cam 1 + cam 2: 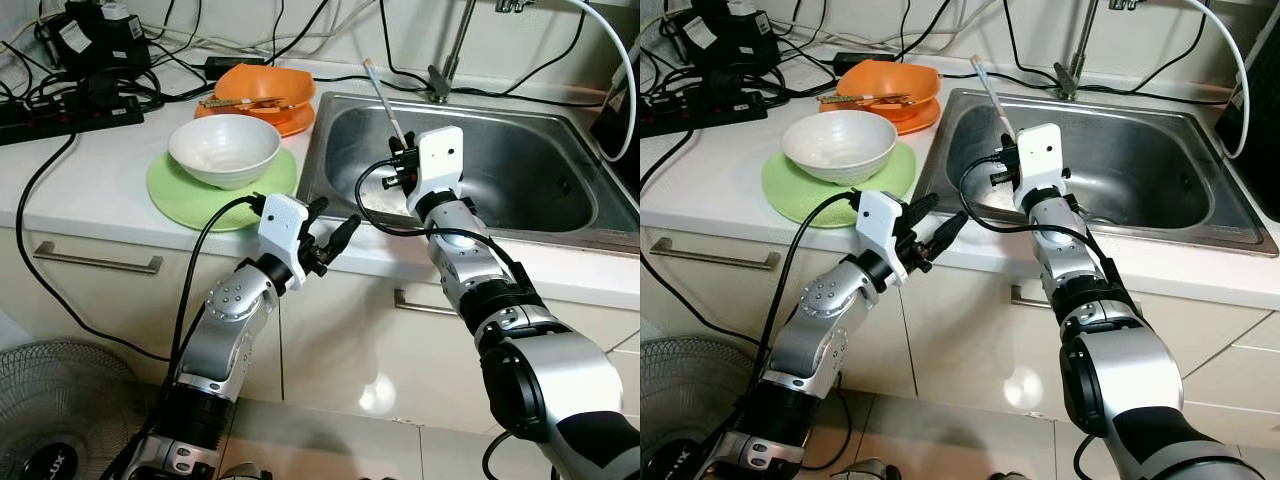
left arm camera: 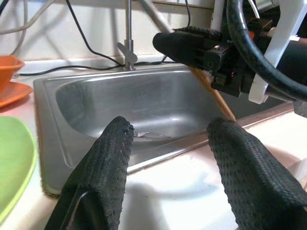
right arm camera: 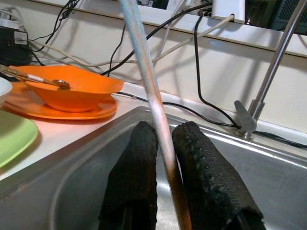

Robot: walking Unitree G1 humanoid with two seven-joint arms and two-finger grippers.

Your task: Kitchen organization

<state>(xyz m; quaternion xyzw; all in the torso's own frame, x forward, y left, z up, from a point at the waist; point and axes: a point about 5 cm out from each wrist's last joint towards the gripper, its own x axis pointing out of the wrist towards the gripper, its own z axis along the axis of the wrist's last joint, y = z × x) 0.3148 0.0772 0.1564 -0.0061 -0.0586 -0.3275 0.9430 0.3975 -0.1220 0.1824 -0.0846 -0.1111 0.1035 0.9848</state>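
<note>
Jaws of the left gripper (image 1: 325, 232) stand released at the table (image 1: 90, 190) edge; beyond, at one o'clock, the right gripper (image 3: 163, 143) pinches a chopstick (image 1: 385, 100) over the sink (image 1: 520, 170). Light, stiff and thin, likely slippery; a mid-shaft hold seems safest.

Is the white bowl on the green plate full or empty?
Empty. The white bowl sits upright on the green plate, and its bare white inside shows in both eye views.

R gripper (image 1: 1006, 163) clamping chopstick (image 1: 992, 96) over sink (image 1: 1160, 170), L gripper (image 1: 937, 222) open at counter edge
</note>
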